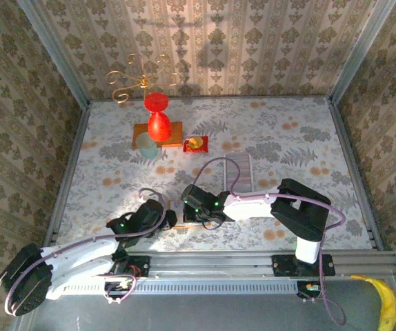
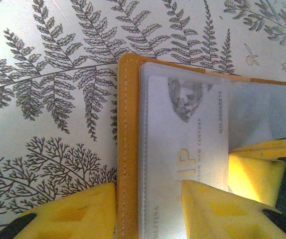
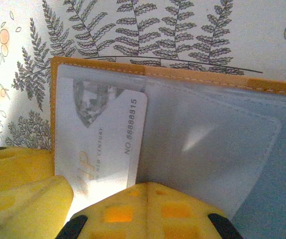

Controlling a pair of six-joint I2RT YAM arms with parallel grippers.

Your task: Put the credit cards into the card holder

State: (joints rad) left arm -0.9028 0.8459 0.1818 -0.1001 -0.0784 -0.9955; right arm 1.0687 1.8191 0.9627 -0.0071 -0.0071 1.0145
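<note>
Arms reach low over card holder; left tool parted, right tool closed

The card holder lies open and flat on the fern-printed counter. It is mustard-orange with a pale stitched seam along its edge, and its inner face is lined with clear, slightly glossy plastic pockets. One credit card sits at the pocket next to the stitched edge. It is a silver-grey card with a faceted diamond emblem, large "VIP" lettering, the words "NEW CENTURY" and a printed number, and it lies flat and square to the holder's border, though how deep it is seated cannot be told.
</note>
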